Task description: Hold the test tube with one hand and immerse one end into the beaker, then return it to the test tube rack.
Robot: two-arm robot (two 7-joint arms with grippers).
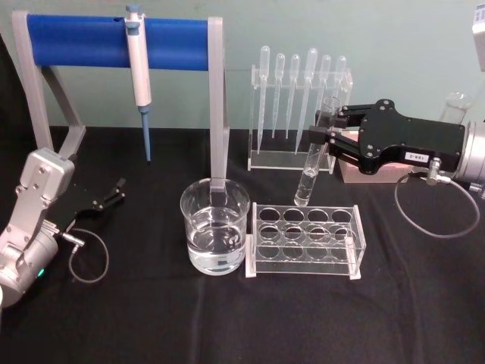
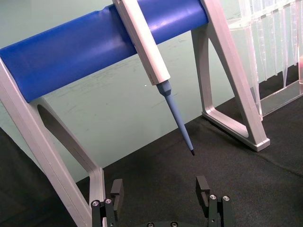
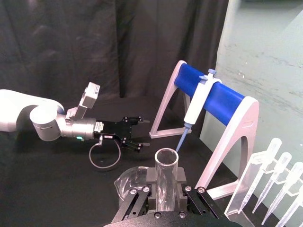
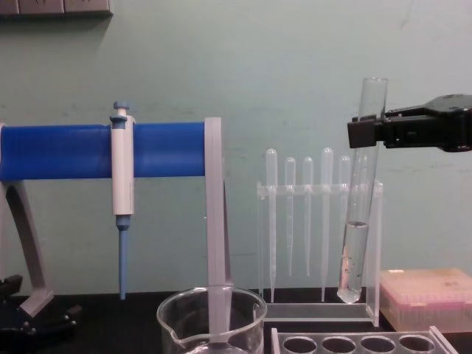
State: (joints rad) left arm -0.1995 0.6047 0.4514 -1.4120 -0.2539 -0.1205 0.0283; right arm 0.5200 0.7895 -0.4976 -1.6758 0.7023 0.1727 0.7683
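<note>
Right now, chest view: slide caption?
The right gripper grips the tilted test tube near its top, rounded end above the rack, beaker to its left; left gripper parked at left.

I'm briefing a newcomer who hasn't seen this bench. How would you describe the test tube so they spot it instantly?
Right of the blue-barred stand at the back stands a pipette rack. In front of it the right end effector grips the test tube in the air, nearly upright. Unlike the thin bulb-topped pipettes behind, it is wider glass, open-topped.
</note>
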